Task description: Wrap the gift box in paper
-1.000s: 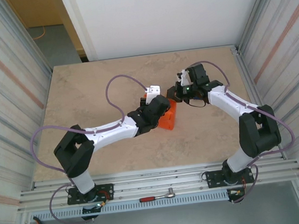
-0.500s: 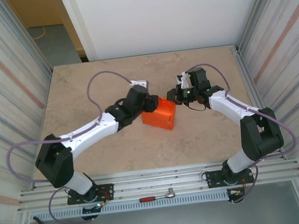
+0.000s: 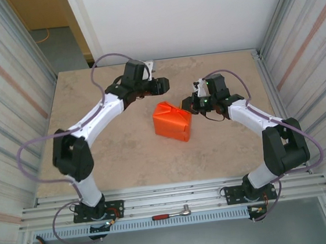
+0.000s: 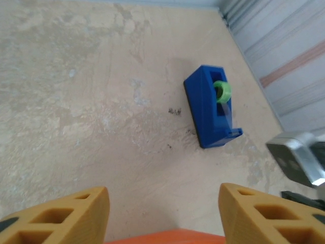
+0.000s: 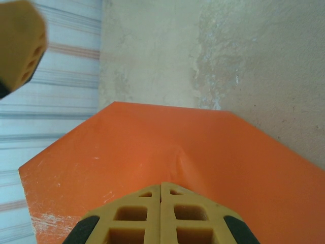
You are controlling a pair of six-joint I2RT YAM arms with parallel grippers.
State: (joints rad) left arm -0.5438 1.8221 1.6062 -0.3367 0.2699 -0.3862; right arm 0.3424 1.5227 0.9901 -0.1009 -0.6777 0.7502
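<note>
Paper (image 3: pixel 171 121), bright orange, is already folded into a closed parcel at mid-table. No pink shows, so the gift box is judged to be fully covered inside it. The parcel's long axis runs roughly left-right across the table (image 3: pixel 95 141), with the right end a bit nearer the arm bases, though that tilt is hard to call from the overhead angle. Its right end points at the right gripper (image 3: pixel 187 103), which touches that end. In the right wrist view the right gripper (image 5: pixel 161 185) has its fingers pressed together with no gap, tips over a flat orange flap (image 5: pixel 152 147) that has a small crease running out from under them. I cannot tell whether they pinch a fold or just press the flap down. The left gripper (image 3: pixel 162 86) is apart from the parcel, on its far side, and faces away from it. In the left wrist view its fingers (image 4: pixel 81 211) are spread wide with nothing between them, and only a sliver of orange shows at the bottom edge. A blue tape dispenser (image 4: pixel 212 105) lies ahead of the left gripper (image 4: pixel 162 195) and off to its right. It stands upright on the table, its long axis running away from the camera, with a green roll core near the top and the cutter lip at the nearer end. The right arm is the nearer one to the parcel, and also to the dispenser. Judgement: folding is mostly done and taping is the step in hand. The left needs to go forward and right to reach the dispenser while the right keeps the end flap from springing open.
</note>
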